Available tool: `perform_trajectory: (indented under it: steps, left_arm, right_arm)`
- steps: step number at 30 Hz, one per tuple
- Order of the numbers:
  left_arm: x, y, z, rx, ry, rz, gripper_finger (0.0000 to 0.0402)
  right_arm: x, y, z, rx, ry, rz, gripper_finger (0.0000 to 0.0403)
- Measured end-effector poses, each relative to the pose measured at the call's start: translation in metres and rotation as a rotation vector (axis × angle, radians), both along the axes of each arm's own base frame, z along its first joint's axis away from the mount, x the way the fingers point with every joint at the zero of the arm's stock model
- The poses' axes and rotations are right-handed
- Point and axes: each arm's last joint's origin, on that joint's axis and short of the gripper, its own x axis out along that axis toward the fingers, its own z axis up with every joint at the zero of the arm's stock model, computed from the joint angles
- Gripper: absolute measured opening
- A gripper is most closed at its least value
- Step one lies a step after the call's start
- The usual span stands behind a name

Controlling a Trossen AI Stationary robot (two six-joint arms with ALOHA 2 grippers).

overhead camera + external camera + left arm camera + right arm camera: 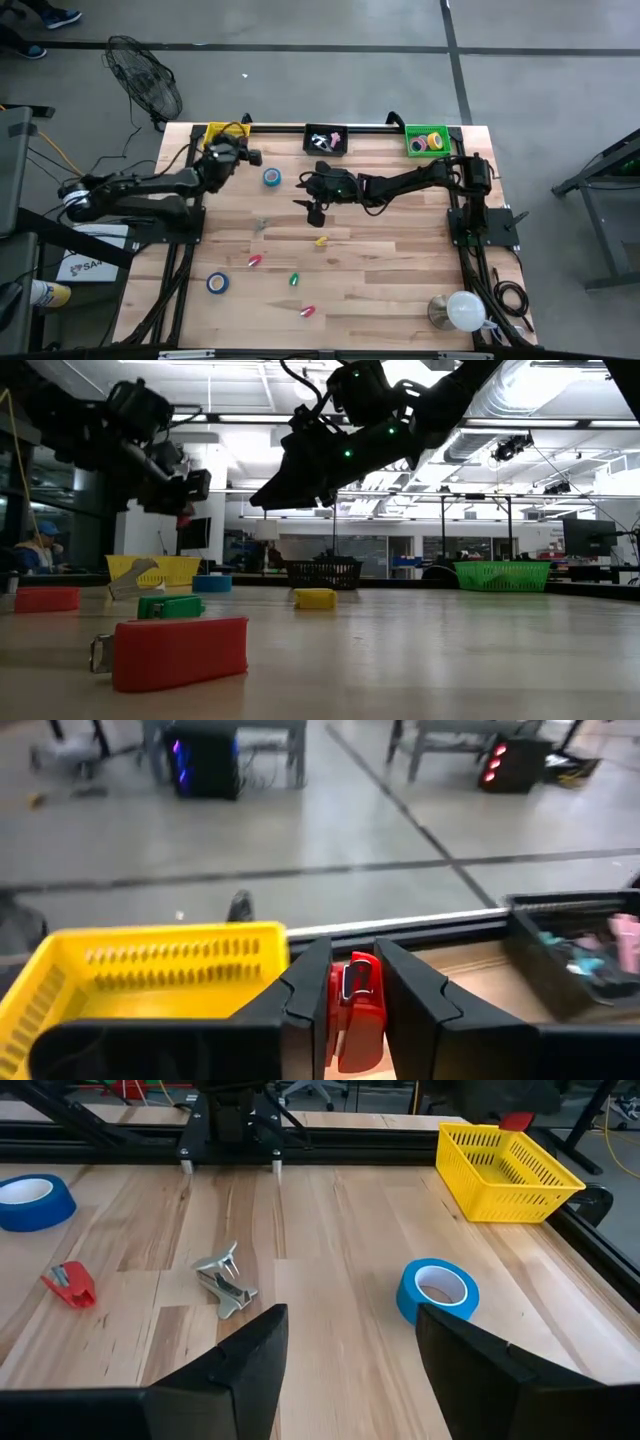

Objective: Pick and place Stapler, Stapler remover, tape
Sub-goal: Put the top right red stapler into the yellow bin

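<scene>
step: your left gripper (355,1010) is clenched on small red stapler (355,1005), beside yellow plastic basket (160,965).
next: centre over basket, then release.
right gripper (350,1355): released, above bare table, right of blue tape roll (437,1290).

From the left wrist camera, the red stapler (352,1015) sits pinched between the dark fingers (300,1010), its lower end just above the picture's bottom edge (its sides are covered). The yellow basket (160,970) loses one corner there. In the black basket (575,955), the contents blur into pale shapes. From overhead, the small coloured pieces (255,260) are too tiny to name.
</scene>
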Motion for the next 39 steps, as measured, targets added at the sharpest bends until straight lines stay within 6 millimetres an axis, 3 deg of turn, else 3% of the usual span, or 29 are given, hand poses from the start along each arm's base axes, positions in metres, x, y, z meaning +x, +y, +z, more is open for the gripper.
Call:
perform_trajectory:
  steps: [8,16,25,39]
  left_arm:
    - [-0.024,0.029,-0.006,-0.079,-0.045,0.106,0.0069]
    - [-0.035,0.052,-0.025,-0.163,-0.050,0.157,0.0070]
    - [-0.022,0.069,-0.024,-0.167,-0.038,0.173,0.0071]
    - [-0.009,0.086,-0.044,-0.243,0.034,0.207,0.0071]
  right_arm:
    - [0.000,0.000,0.000,0.001,-0.001,-0.001,0.0211]
    - [0.000,0.000,0.000,0.002,-0.002,-0.001,0.0211]
    - [0.000,0.000,0.000,0.001,-0.002,-0.005,0.0211]
    - [0.000,0.000,0.000,0.001,0.001,-0.005,0.0211]
